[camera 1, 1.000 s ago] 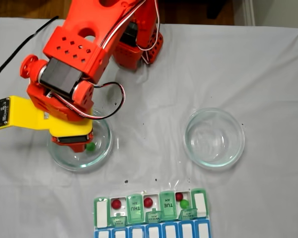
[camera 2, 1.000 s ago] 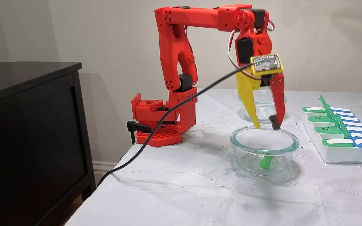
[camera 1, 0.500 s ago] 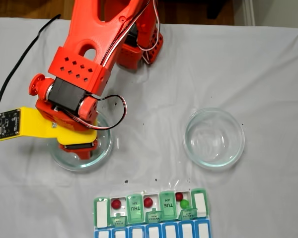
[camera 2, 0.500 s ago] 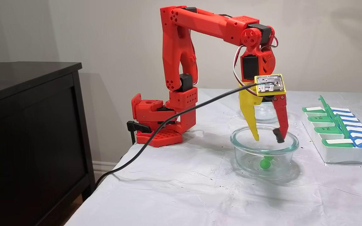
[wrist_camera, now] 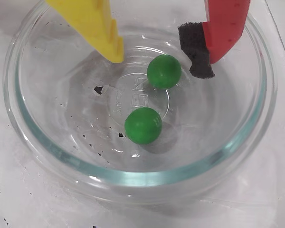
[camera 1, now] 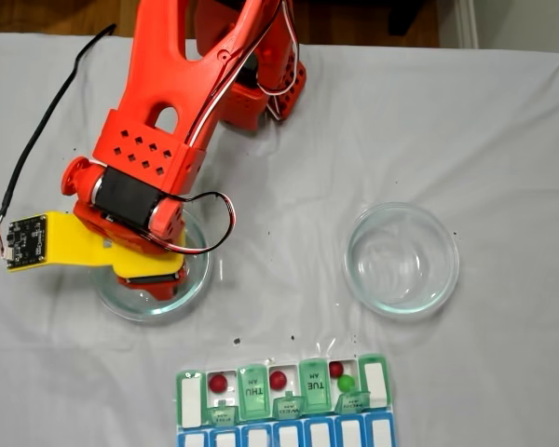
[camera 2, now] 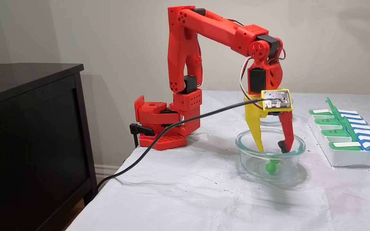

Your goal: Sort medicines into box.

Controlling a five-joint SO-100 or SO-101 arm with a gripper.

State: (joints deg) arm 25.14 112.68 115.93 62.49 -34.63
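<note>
A room in a home. A table [camera 2: 204, 199] draped in a creased white cloth stands against a plain beige wall [camera 2: 108, 32] with a white baseboard [camera 2: 108, 168]. A dark wooden cabinet [camera 2: 27, 128] sits beside it. Wood flooring [camera 1: 65, 14] shows beyond the table's far edge.

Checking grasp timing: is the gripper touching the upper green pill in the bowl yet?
Apart. In the wrist view the open gripper straddles the upper green pill, with clear glass of the bowl visible between it and each fingertip.
</note>
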